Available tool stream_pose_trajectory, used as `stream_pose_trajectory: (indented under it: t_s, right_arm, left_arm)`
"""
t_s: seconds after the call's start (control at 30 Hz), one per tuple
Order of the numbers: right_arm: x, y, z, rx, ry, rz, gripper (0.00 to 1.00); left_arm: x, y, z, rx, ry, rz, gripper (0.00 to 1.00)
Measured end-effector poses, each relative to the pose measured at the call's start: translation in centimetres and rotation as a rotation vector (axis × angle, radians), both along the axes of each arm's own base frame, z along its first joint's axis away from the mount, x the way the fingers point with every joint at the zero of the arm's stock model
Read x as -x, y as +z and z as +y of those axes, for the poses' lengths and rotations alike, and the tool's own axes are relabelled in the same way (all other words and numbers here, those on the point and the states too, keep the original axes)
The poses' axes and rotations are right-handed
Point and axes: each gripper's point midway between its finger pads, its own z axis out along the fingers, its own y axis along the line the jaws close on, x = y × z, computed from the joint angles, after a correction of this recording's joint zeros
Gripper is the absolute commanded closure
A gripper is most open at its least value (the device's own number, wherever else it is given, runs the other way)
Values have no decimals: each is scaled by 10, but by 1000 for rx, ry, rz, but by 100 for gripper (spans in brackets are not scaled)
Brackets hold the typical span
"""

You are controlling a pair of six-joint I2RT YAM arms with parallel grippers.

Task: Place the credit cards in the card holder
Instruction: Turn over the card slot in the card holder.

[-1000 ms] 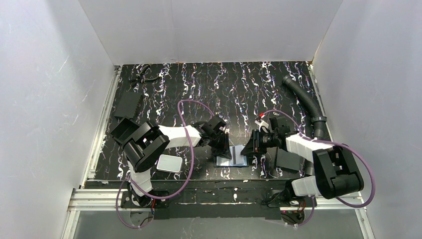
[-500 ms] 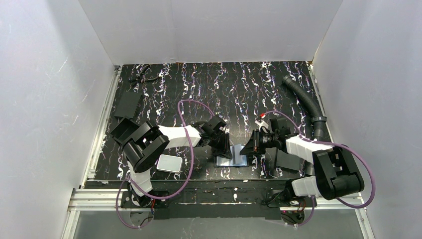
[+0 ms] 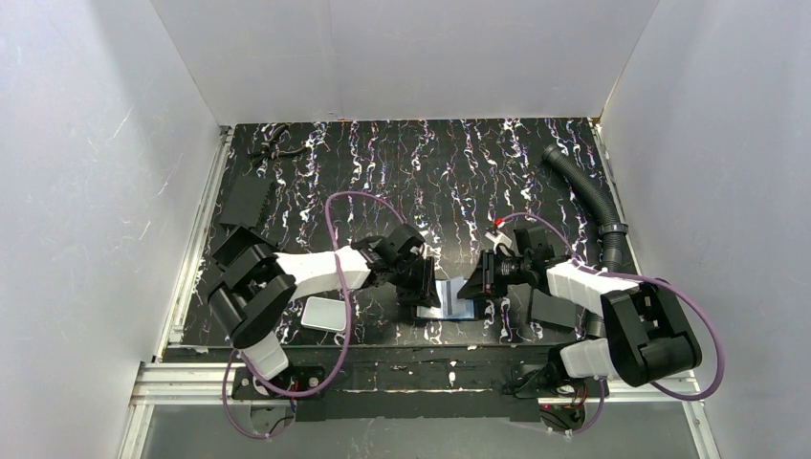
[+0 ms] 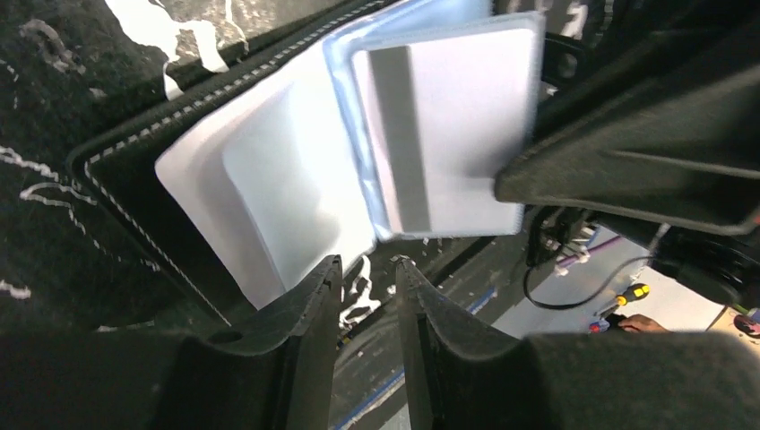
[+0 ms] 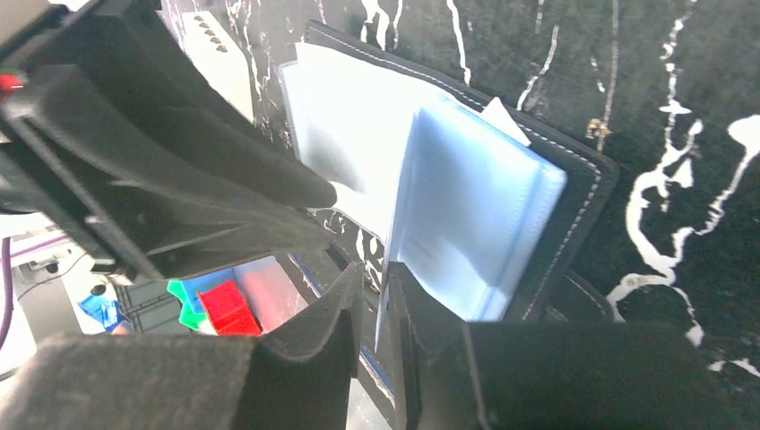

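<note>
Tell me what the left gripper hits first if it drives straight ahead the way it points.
Most likely the open card holder: the left gripper aims at the near edge of its pale pocket leaves, with only bare table between. Depth is hard to judge.

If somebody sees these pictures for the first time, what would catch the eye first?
The open card holder lies near the table's front edge, the left hand and the right hand at either side of it. A pale credit card with a grey stripe shows among its bluish pockets.

Left claw, right claw hem card holder; overhead seems free.
</note>
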Motion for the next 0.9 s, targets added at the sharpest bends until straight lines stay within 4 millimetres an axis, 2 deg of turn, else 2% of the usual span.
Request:
stream_pose_trajectory:
  t_s: [0.13, 0.27, 0.33, 0.5, 0.6, 0.83, 0.9]
  right_arm:
    - [-1, 9, 7, -7, 18, -26, 72]
    - [-1, 17, 17, -9, 43, -54, 66]
    - [2, 19, 25, -8, 61, -64, 62]
    - [9, 12, 49, 2, 113, -66, 56]
    - [10, 4, 60, 15, 136, -54, 52]
    - [0, -9, 70, 28, 140, -56, 53]
    - [-1, -12, 71, 32, 146, -52, 51]
  left_arm:
    - [-3, 29, 3, 53, 10, -46, 65]
    - [-10, 73, 13, 126, 35, -126, 59]
    - [-15, 100, 23, 168, 56, -181, 57]
    - [-24, 141, 57, 196, 118, -277, 51]
    - [-25, 153, 78, 177, 153, -311, 47]
    - [-16, 166, 117, 121, 197, -358, 38]
    - [-14, 165, 122, 105, 203, -353, 19]
